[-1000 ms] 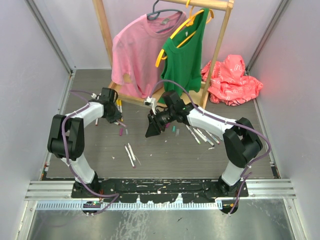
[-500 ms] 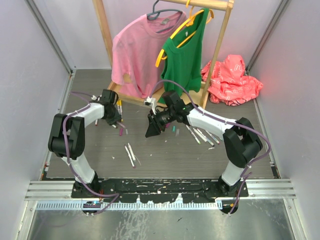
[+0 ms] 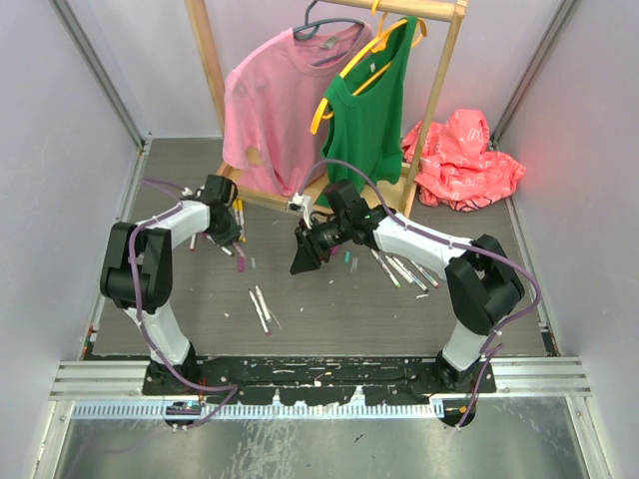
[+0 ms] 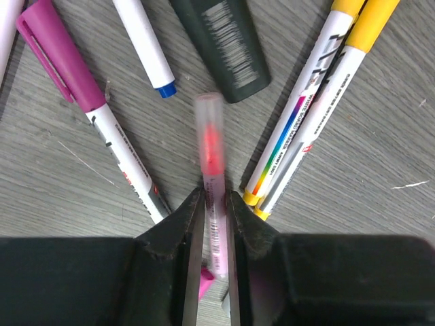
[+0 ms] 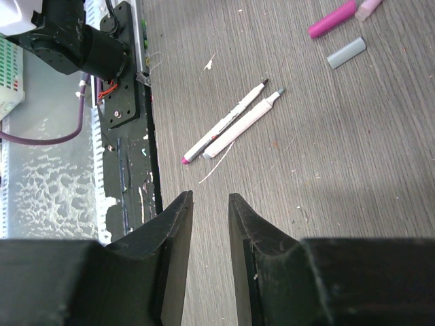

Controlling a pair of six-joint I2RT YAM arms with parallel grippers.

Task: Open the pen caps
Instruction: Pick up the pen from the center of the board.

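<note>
Clear cap (image 4: 209, 125), pink tip visible through it, sits on the end of a pen (image 4: 216, 234) lying on the table (image 4: 380, 224). It projects straight ahead of the left gripper (image 4: 214, 204). The jaws are closing on the barrel just behind the cap, and the cap itself is free. A purple cap (image 4: 51, 58) lies ahead to the jaws' left, and two yellow-ended pens (image 4: 306, 129) lie close on their right.

Right gripper (image 5: 209, 204): jaws slightly parted, grasping nothing, with two uncapped pens (image 5: 234, 122) ahead of it.

Recommendation: make the barrel grip firm and raise the pen clear of its neighbours. Close the right gripper on the cap alone, then pull straight along the pen's axis. A skewed pull would likely slip.
</note>
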